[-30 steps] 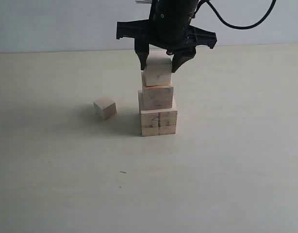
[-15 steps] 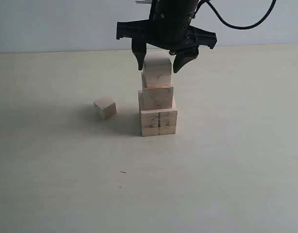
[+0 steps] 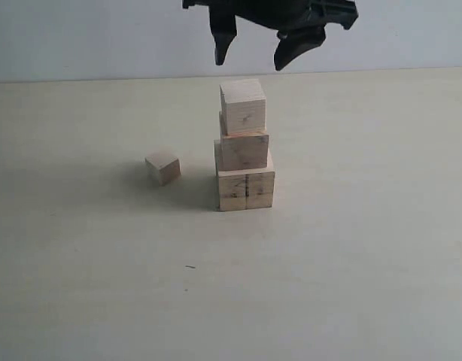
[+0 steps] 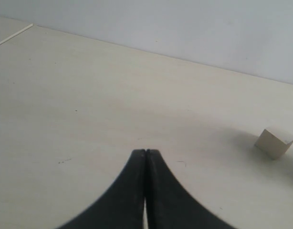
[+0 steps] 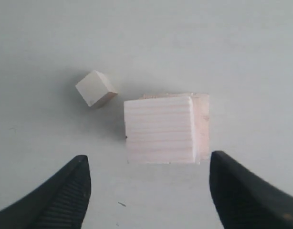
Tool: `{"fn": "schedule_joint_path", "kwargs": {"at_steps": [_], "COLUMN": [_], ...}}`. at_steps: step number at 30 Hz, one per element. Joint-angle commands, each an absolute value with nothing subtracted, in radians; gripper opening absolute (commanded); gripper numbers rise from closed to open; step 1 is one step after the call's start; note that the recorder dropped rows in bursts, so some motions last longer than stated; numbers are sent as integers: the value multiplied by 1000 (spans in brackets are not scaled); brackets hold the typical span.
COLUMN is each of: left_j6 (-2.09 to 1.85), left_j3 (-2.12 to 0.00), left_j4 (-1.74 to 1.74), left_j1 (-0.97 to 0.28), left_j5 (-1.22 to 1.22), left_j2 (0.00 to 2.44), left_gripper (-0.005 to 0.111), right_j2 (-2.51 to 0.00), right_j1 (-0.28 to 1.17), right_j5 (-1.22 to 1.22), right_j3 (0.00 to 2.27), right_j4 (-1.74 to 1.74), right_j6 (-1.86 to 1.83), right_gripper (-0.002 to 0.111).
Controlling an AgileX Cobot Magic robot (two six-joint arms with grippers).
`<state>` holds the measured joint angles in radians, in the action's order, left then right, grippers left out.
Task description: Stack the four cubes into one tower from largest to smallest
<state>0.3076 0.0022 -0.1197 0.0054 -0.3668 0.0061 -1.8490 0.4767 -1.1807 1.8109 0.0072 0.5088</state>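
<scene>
Three pale wooden cubes form a tower (image 3: 244, 147): the largest cube (image 3: 246, 189) with a dark vertical seam at the base, a middle cube (image 3: 244, 150) on it, a third cube (image 3: 242, 106) on top. The smallest cube (image 3: 162, 167) lies alone on the table to the tower's left. My right gripper (image 3: 250, 53) hangs open just above the top cube, touching nothing. In the right wrist view the tower's top face (image 5: 159, 128) and the smallest cube (image 5: 96, 88) show beyond the open right gripper (image 5: 149, 164). My left gripper (image 4: 146, 151) is shut and empty, with the smallest cube (image 4: 275, 143) off to one side.
The pale tabletop (image 3: 351, 248) spreads all around the tower, with a grey wall (image 3: 80, 37) behind it. A thin table edge (image 4: 13, 36) shows in the left wrist view.
My right gripper has opened off the third cube and risen straight up, leaving that cube resting on the tower. The smallest cube has not moved.
</scene>
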Motion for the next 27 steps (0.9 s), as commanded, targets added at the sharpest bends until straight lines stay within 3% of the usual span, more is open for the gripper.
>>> {"fn": "schedule_joint_path", "kwargs": {"at_steps": [1, 3, 6, 9, 15, 20, 27], "left_j6": [306, 306, 306, 306, 250, 235, 235], "left_j3": [0, 0, 0, 0, 0, 0, 0], "left_j4": [-122, -122, -122, -122, -181, -181, -181], "left_j1": [0, 0, 0, 0, 0, 0, 0], "left_j5": [-359, -359, -359, -359, -365, -365, -365], "left_j2": [0, 0, 0, 0, 0, 0, 0], "left_gripper": [0, 0, 0, 0, 0, 0, 0], "right_j2": [-1783, -1765, -1753, -1750, -1758, -1739, -1533], "right_j1": [477, 456, 400, 303, 63, -17, -17], "right_j5": [-1148, -1145, -1151, -1142, -954, -841, -196], "right_j3": [1813, 1813, 1813, 1813, 1688, 1442, 921], "right_j4": [-14, -99, -273, -335, -193, -157, -132], "right_j6": [378, 368, 368, 368, 334, 334, 345], "right_gripper": [65, 54, 22, 0, 0, 0, 0]}}
